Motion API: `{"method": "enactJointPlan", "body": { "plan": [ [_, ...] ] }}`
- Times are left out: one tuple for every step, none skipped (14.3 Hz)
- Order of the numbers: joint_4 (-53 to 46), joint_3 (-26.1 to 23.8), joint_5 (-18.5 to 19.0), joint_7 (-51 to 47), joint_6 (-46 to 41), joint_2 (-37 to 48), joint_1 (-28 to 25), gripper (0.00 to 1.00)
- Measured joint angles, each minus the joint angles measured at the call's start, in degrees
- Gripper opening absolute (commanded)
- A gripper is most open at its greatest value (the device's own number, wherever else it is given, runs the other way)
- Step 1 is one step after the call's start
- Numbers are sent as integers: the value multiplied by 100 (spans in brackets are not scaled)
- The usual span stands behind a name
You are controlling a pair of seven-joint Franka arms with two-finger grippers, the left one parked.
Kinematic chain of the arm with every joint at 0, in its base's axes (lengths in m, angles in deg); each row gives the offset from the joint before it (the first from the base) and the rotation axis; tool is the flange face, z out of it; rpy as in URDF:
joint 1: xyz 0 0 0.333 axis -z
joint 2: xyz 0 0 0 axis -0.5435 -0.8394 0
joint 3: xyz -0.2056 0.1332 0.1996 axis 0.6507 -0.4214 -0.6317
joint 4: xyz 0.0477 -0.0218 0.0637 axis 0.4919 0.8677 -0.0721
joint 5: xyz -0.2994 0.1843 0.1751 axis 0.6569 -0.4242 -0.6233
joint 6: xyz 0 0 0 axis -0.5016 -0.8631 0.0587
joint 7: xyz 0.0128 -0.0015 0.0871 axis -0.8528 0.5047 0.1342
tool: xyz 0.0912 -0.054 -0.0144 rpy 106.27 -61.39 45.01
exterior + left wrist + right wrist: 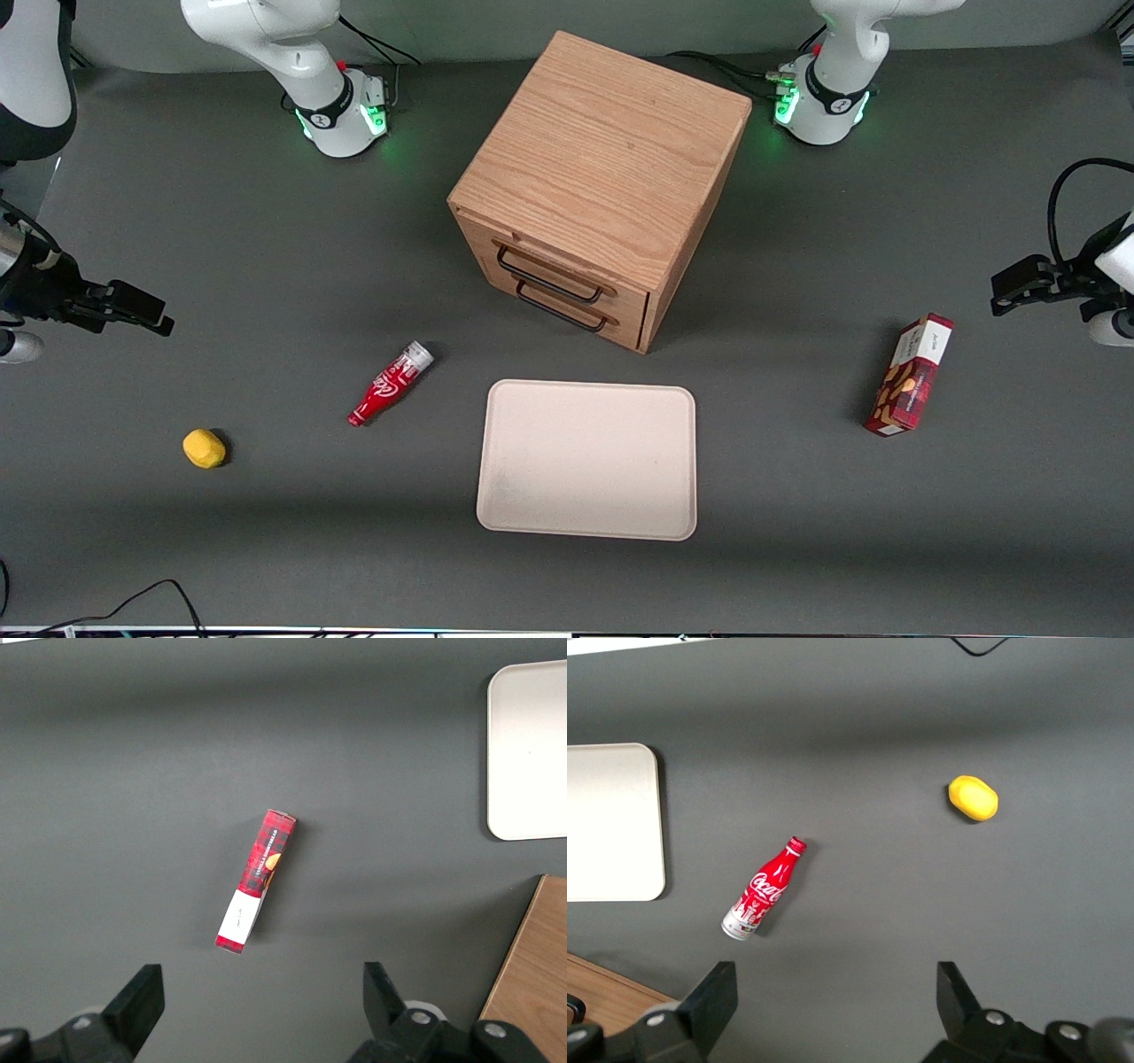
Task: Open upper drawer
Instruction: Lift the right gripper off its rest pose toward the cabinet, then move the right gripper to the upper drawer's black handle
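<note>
The upper drawer [549,266] looks shut, seemingly flush with the cabinet [602,151] front, at mid-desk [266,549]. Bare desk lies before it, the tray [586,459] nearer the camera. The gripper [151,315] hovers with fingers apart at the working arm's end, well apart from it.

white arms, black gripper [164,321], green-lit bases

The whole grey table [266,266] was seen steeply from above in the front view. From the right wrist camera, a downward look was given past the widely parted gripper [833,1010]. A red cola bottle [390,385] [764,890] and a pale rectangular tray [587,461] [611,824] were shared by both.
</note>
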Motion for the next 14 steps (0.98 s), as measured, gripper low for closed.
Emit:
{"method": "enactJointPlan", "body": {
  "plan": [
    [-27, -8, 0, 0, -3, -1, 0, 100],
    [-43, -17, 0, 0, -9, -8, -4, 100],
    [-65, -21, 0, 0, -10, -26, -12, 100],
    [-85, -26, 0, 0, -10, -46, -23, 100],
    [-105, -37, 0, 0, -10, -63, -38, 100],
    [-133, -54, 0, 4, -11, -82, -72, 100],
    [-157, -75, 0, 9, -11, -93, -138, 100],
    [-176, -90, 0, 14, -14, -95, -238, 100],
    [-208, -105, 0, 19, -40, -94, -366, 100],
    [-243, -130, 0, 48, -114, -93, -496, 100],
    [-278, -195, 0, 140, -183, -93, -608, 100],
    [-321, -323, 0, 308, -262, -92, -676, 100],
    [-361, -499, 0, 541, -338, -94, -705, 100],
    [-372, -691, 0, 830, -374, -94, -717, 100]
  ]
}}
